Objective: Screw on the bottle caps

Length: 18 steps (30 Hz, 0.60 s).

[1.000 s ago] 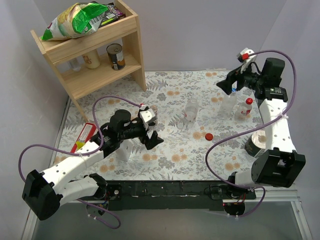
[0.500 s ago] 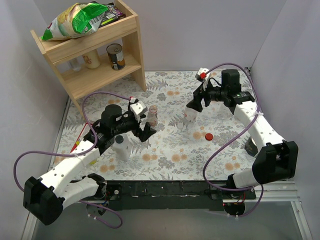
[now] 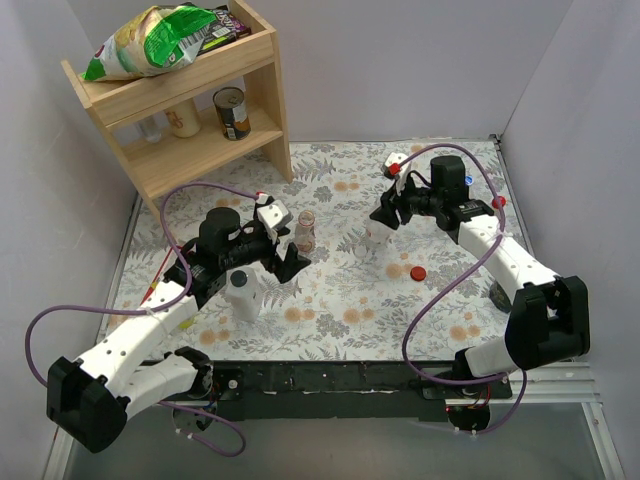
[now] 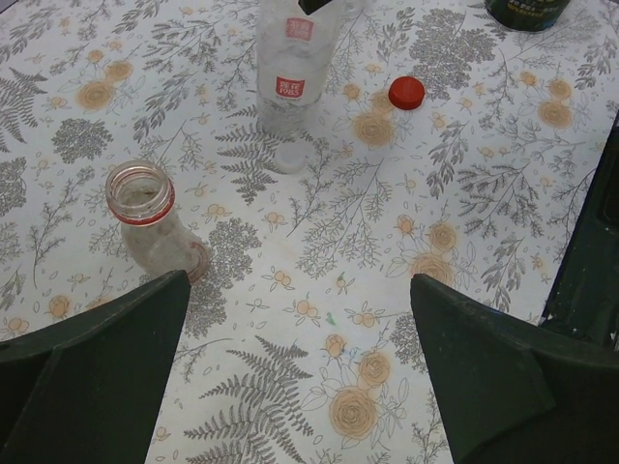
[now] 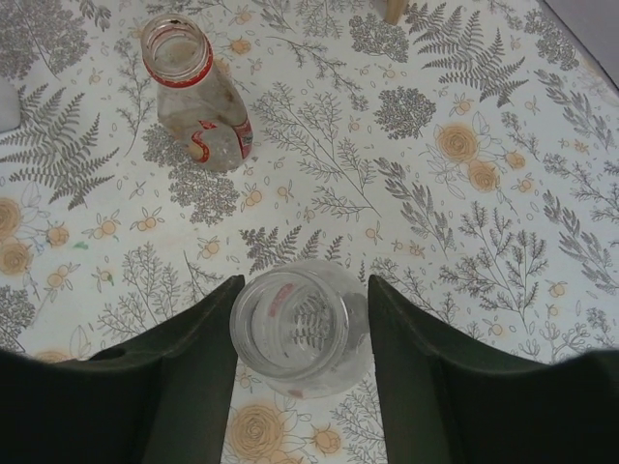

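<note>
A clear open bottle (image 5: pixel 295 329) stands mid-table, also seen in the top view (image 3: pixel 380 236). My right gripper (image 5: pixel 305 282) straddles its neck, its jaws narrowed: the left finger (image 5: pixel 184 358) touches the rim and a slim gap shows at the right finger. A small red-ringed open bottle (image 3: pixel 306 232) stands to the left (image 5: pixel 193 92). My left gripper (image 4: pixel 298 280) hovers wide open and empty just left of this bottle (image 4: pixel 150 222). A loose red cap (image 3: pixel 418 272) lies on the cloth (image 4: pixel 406 92).
A white opaque dark-capped bottle (image 3: pixel 243 295) stands under the left arm. Blue-capped (image 3: pixel 468 182) and red-capped (image 3: pixel 498 202) bottle tops show behind the right arm. A wooden shelf (image 3: pixel 190 110) holds a can and bags at the back left. A dark tin (image 4: pixel 527 10) sits at the right.
My right arm swung left from the back-right bottles to the clear middle bottle, and its jaws narrowed round the neck. My left arm moved up beside the small red-ringed bottle.
</note>
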{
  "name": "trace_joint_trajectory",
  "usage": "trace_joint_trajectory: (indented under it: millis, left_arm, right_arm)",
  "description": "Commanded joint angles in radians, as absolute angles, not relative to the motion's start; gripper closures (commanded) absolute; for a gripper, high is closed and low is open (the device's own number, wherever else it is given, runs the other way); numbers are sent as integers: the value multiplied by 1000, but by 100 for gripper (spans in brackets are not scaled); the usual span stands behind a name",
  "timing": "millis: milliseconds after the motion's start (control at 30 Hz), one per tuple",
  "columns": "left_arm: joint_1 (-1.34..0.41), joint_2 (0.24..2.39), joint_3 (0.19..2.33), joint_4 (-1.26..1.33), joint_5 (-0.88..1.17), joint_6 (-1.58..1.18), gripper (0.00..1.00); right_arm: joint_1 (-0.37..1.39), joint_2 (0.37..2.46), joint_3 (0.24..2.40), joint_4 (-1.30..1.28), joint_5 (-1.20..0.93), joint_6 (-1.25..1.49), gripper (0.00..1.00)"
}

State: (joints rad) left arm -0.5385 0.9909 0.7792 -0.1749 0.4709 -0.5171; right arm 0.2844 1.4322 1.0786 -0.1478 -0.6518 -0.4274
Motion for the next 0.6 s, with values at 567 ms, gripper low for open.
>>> trace_joint_trajectory:
  millis: [567]
  left_arm:
    - [-678,1164,900,-5,628,-519,2]
  right_arm:
    - [293,1261,1347,-428,-891,-255,70]
